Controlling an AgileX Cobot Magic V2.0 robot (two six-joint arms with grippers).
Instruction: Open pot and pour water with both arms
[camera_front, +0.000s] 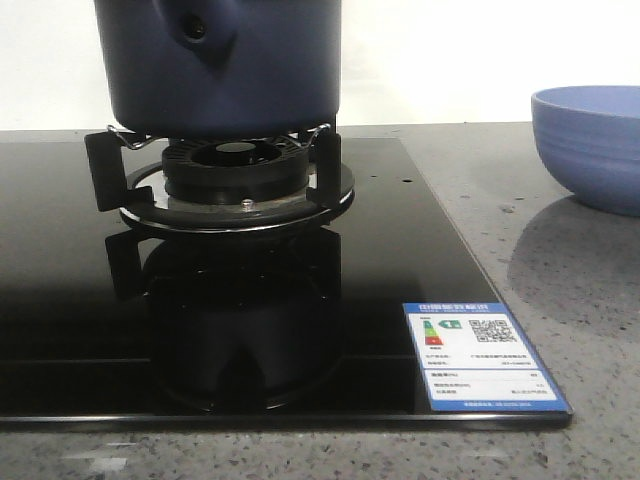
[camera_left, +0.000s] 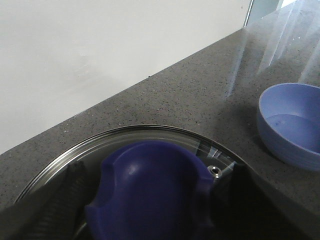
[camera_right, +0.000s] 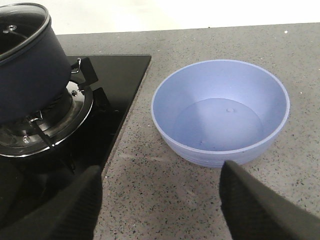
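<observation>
The pot (camera_front: 225, 62) sits on the burner (camera_front: 235, 180) of the black hob (camera_front: 300, 330). A light-blue bowl (camera_right: 220, 112) stands on the worktop (camera_right: 200, 200) beside it. Left jaws straddle the lid knob (camera_left: 150, 192); grip cannot be determined. Right jaws are spread wide, empty, near the bowl.

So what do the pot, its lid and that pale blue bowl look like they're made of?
The pot looks like matte-coated metal: dark navy, no glare. Its lid seems to be clear glass with a shiny metal rim and a glossy blue knob, probably plastic. The bowl looks like matte plastic, evenly pale blue with faint ribs, though glazed ceramic can't be ruled out.
</observation>
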